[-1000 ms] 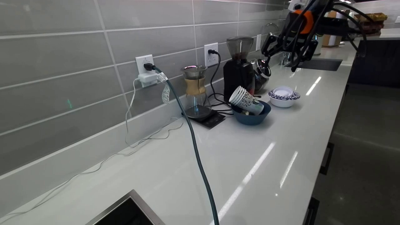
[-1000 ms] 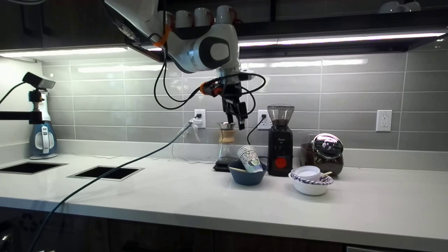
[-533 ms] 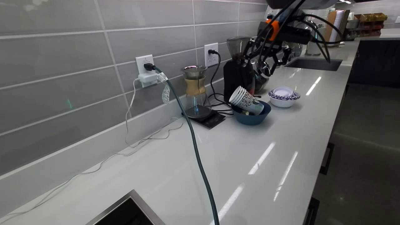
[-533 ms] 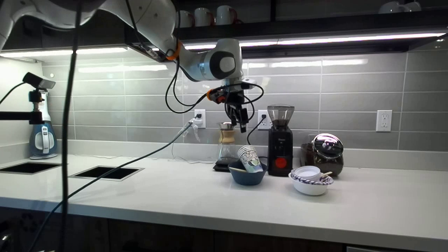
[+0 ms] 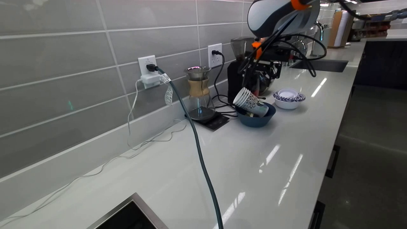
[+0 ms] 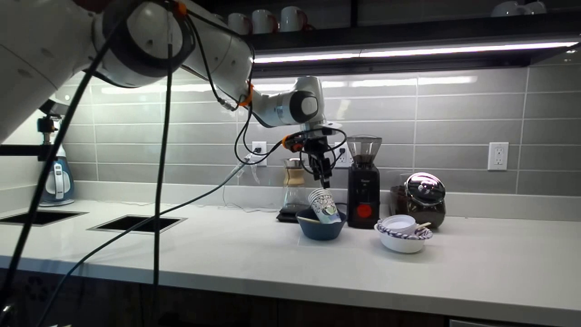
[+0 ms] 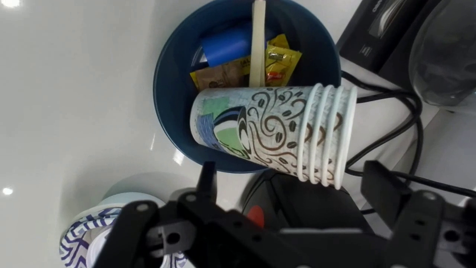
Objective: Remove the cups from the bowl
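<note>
Gray tiled wall (image 6: 472, 104) backs a white countertop (image 6: 227, 250), which supports the work area. Nested cups (image 7: 256, 128) lie tilted in the blue bowl (image 7: 169, 85), base inside, rims raised and projecting past its edge. My gripper (image 7: 295, 182) hangs above the stack with its fingers (image 7: 207, 182) spread and holding nothing; I see no contact with the cups. I judge the step in hand as approach and alignment; removal is not yet done. In the wrist view, the gap between my fingers runs roughly along the stack's length, so the next move probably calls for a wrist turn to set the fingers across its sides, followed by a descent and light closure near the rims, as the cup walls appear to be paper and may dent. Maintain clearance from the coffee grinder (image 6: 363, 195), just beside the bowl, and from the stick (image 7: 257, 44), partly hidden by the cups.
</note>
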Robot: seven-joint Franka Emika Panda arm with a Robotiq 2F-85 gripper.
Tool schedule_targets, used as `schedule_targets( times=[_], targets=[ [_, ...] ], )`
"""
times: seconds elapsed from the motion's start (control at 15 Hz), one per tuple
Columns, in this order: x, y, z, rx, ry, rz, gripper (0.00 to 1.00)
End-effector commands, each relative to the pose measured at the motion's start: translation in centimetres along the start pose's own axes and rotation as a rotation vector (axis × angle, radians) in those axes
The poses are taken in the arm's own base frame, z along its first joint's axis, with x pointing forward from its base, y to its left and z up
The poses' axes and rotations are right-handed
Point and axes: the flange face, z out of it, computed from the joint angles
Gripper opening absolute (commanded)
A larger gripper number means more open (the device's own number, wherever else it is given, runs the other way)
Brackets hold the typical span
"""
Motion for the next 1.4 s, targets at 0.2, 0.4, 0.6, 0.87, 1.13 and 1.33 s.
schedule_targets(
  times=[0.2, 0.4, 0.6, 0.87, 1.13, 1.33],
  targets=[
    [1.6, -1.8, 2.3, -0.049, -0.044, 0.009, 1.00],
    [1.7, -2.2, 3.0, -0.057, -0.073, -0.002, 1.00],
    [1.9, -2.2, 3.7, -0.063, -0.097, -0.015, 1.00],
    [2.2, -1.8, 4.4, -0.111, -0.106, 0.011, 1.00],
    [2.3, -1.1, 4.5, -0.194, -0.107, 0.058, 0.66],
    [2.1, -1.1, 4.3, -0.232, -0.098, 0.069, 0.44]
  ],
)
